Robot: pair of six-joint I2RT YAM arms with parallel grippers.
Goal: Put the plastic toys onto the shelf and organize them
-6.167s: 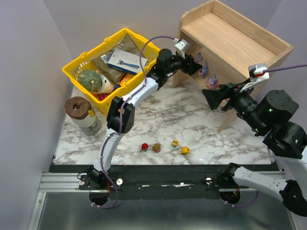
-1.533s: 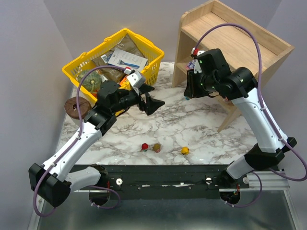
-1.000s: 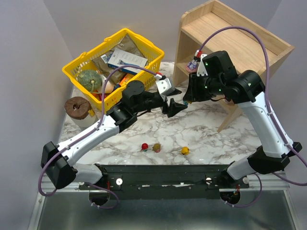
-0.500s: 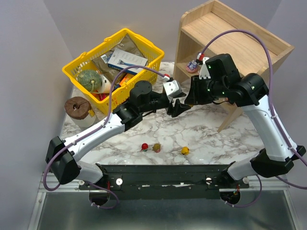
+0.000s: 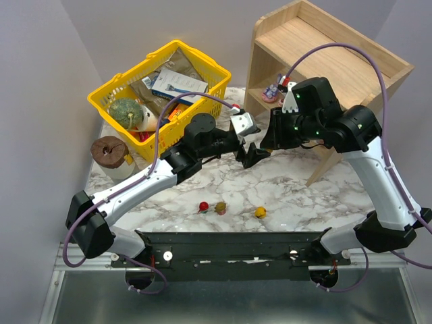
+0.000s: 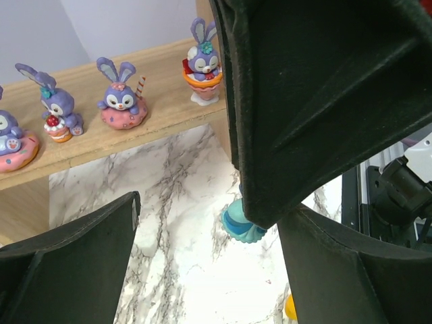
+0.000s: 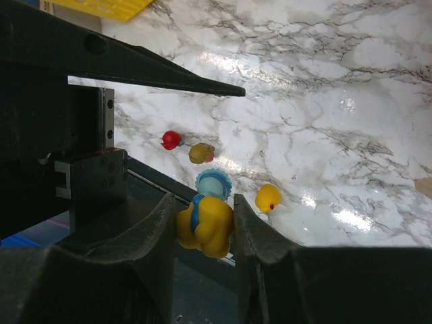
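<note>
My right gripper (image 7: 202, 200) is shut on a yellow plastic toy (image 7: 206, 231) with a blue cap, held above the marble table in front of the shelf (image 5: 324, 57). My left gripper (image 6: 212, 210) stands open just under it. The toy's blue end (image 6: 241, 224) shows between the left fingers and touches neither. In the top view the left gripper (image 5: 254, 154) and the right gripper (image 5: 268, 140) meet tip to tip. Purple long-eared figurines (image 6: 120, 102) stand in a row on the lower tier. Red (image 5: 203, 206), olive-brown (image 5: 220, 207) and yellow (image 5: 260, 212) toys lie near the front edge.
A yellow basket (image 5: 108, 91) of groceries with a green gourd (image 5: 126, 112) sits at the back left. A brown-lidded jar (image 5: 111, 152) stands beside it. The shelf's side panel (image 5: 322, 160) reaches the table on the right. A black rail (image 5: 229, 237) runs along the front edge.
My left gripper has moved right, up to the right gripper, and its jaws stand wider than half a second ago. The right gripper has kept its hold on the yellow toy.
</note>
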